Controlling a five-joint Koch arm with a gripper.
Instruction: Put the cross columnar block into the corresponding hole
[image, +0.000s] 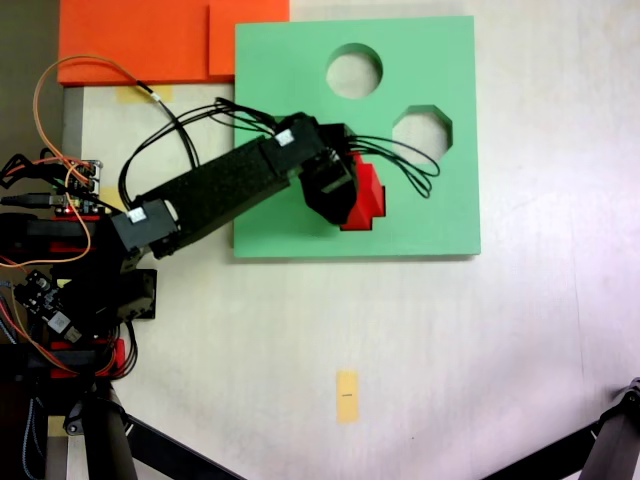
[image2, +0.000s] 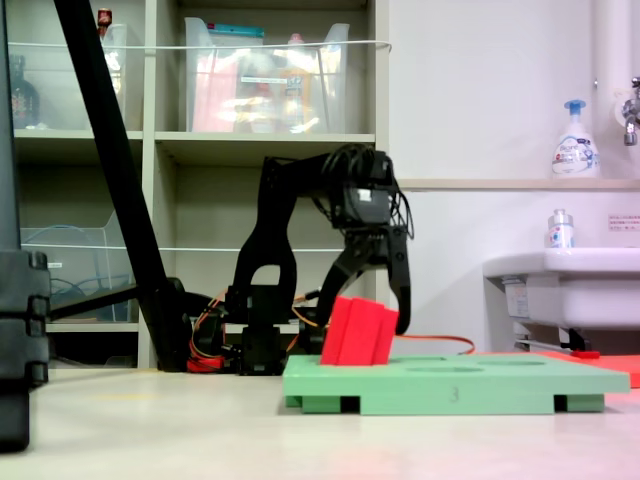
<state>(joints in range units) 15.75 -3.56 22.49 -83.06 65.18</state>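
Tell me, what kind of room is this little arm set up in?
Probably a lab or workshop room, not a home. Behind the arm stand shelves with clear plastic storage bins, a white sink with a soap pump bottle sits at the right, and loose wiring and circuit boards lie on the table.

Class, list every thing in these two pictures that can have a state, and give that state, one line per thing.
Red block: tilted, lower end on or in the green board, between the jaws.
Gripper: jaws astride the block; whether they press it cannot be told.
Green board: lying flat on the table.
Round hole: empty.
Octagonal hole: empty.
Plus-shaped hole: hidden under block and gripper.
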